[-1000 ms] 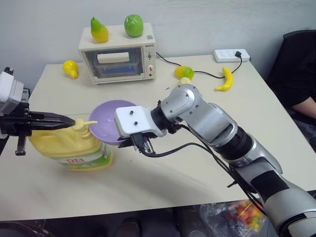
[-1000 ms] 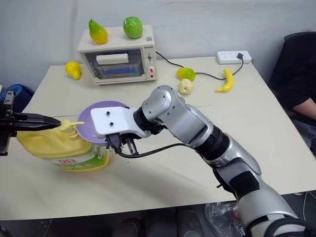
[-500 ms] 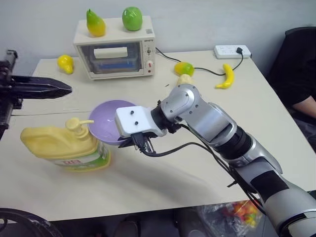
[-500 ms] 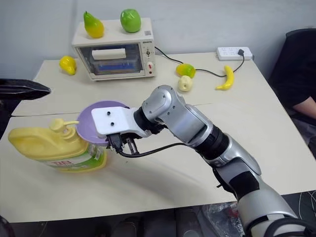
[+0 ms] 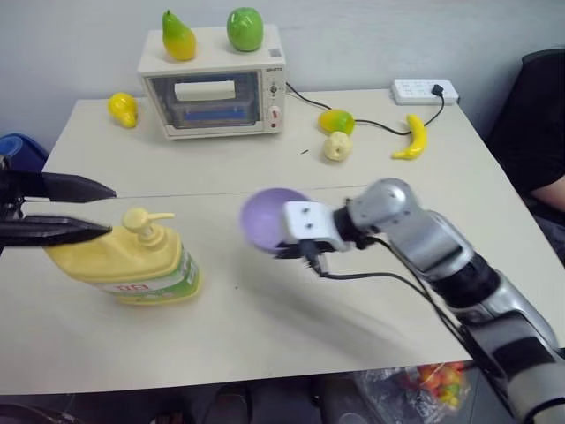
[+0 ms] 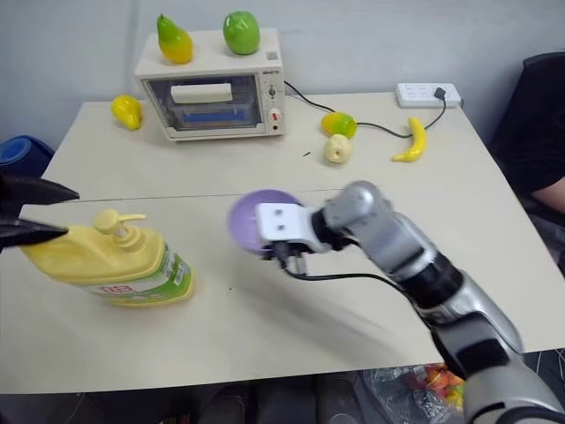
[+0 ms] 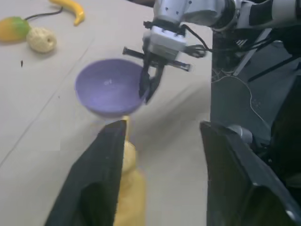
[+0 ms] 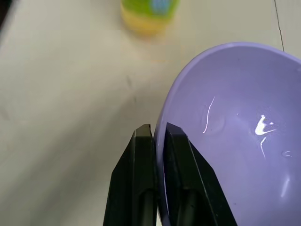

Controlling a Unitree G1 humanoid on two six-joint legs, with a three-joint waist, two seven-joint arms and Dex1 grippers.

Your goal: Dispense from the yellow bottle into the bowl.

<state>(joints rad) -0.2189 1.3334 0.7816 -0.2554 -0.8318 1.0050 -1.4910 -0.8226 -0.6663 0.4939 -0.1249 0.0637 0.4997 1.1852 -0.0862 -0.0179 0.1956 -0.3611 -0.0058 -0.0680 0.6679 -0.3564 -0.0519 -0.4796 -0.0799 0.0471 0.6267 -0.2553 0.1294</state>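
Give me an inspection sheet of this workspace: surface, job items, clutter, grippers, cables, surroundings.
Surface: beige table, no spills seen.
Job's things: yellow bottle upright near the table's left edge; bowl held apart from it, to its right.
Clutter: toaster oven at the back with a pear and green apple on top; other toy fruit and a banana on the table.
Grippers: left gripper open beside the bottle's pump, holding nothing; right gripper shut on the bowl's rim.
Cables: a black cord runs from the oven to the power strip.
Surroundings: a person's dark sleeve at the right edge; grey wall behind.
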